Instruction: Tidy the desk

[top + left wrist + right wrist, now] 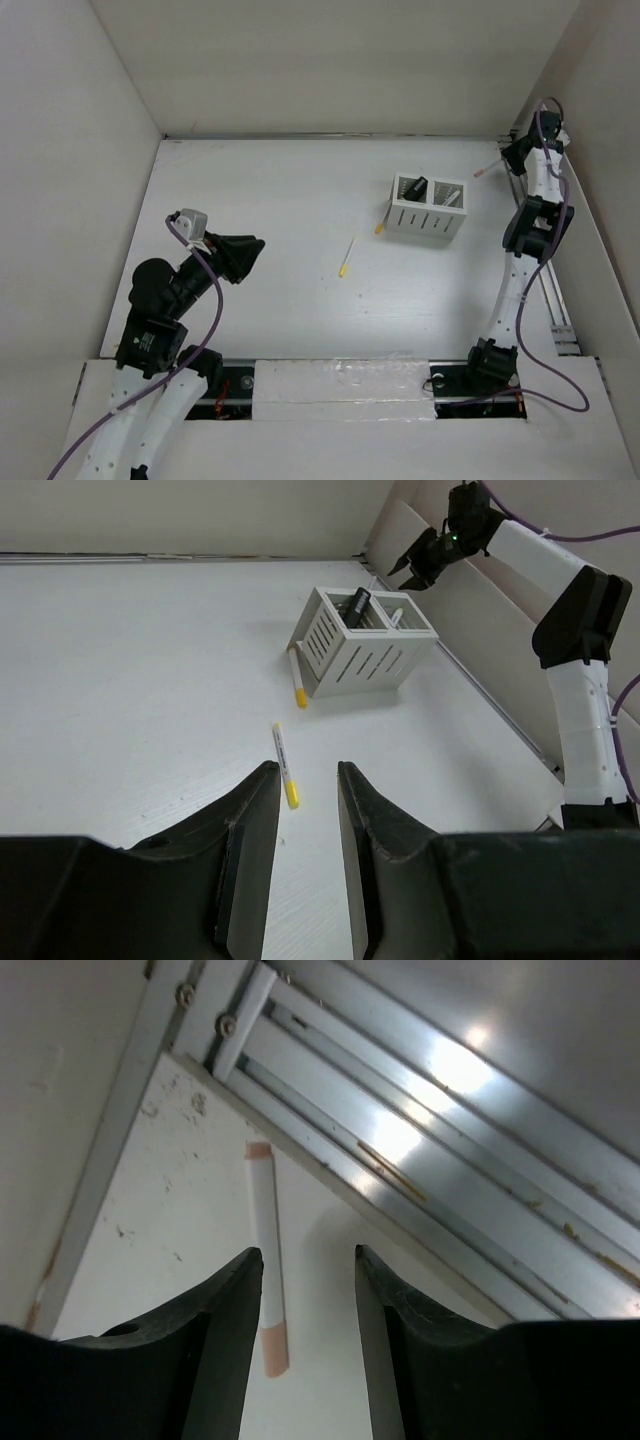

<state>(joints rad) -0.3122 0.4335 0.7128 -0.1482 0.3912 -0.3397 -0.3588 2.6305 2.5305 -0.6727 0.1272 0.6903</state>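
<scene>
Two robot arms work over a matte white rectangular desk (280, 200) enclosed by plain white wall panels. The left tool (305, 775), with dark, smooth, wedge-shaped fingers, hangs low over the desk's near-left part, its jaws slightly apart and gripping nothing. Just ahead of its fingertips lies a slim white marker (284, 765) with a yellow cap, a line of print on its barrel too small to read.

Farther ahead and to that tool's right stands a small white pen holder (350, 655), boxy, with slotted walls and two compartments. One compartment holds a black object (358, 604), the other what looks like a white pen (396, 613). A second yellow-capped marker (297, 677) lies against the holder's left side.

The right tool (307, 1255) is stretched to the desk's far-right corner, beside a ribbed, shiny metal rail (400, 1160) fixed with two screws along the edge. Its jaws stand apart, empty. Ahead of them, showing in the gap, a white stick-shaped pen with orange ends (270, 1230) rests on the scuffed, speckled desk surface, close to the rail.

That makes three pens loose on the desk.
</scene>
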